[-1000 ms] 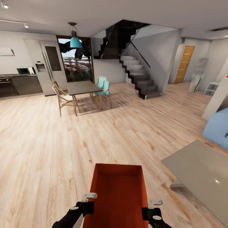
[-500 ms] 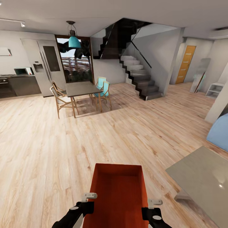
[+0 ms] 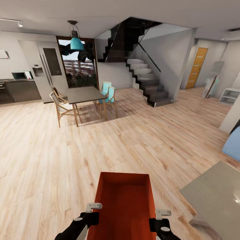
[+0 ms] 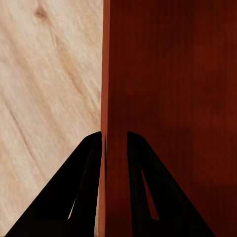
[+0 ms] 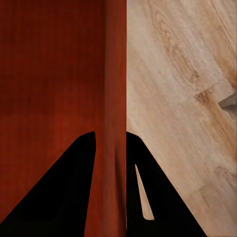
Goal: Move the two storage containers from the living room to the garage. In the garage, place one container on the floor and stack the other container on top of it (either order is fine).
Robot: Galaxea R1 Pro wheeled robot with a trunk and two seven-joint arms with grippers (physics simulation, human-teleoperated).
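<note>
Item: storage container [image 3: 124, 203], orange-red, open-top. Count: one in sight. Position: carried between the two grippers, clear of the wood plank floor [image 3: 66, 156], in an open room with kitchen and stairs; judged a transit hold on the way to the garage.

Left gripper [image 3: 94, 207]: fingers [image 4: 86, 187] clamped astride the container's left wall, one inside, one outside. Right gripper [image 3: 163, 212]: fingers [image 5: 79, 192] clamped likewise on the right wall. Gripping opposite walls likely keeps the bin level while the base rolls.

Surroundings ahead of the fingers: one dining table [image 3: 83, 94], four chairs visible, one staircase [image 3: 146, 83], one orange door [image 3: 196, 67].
</note>
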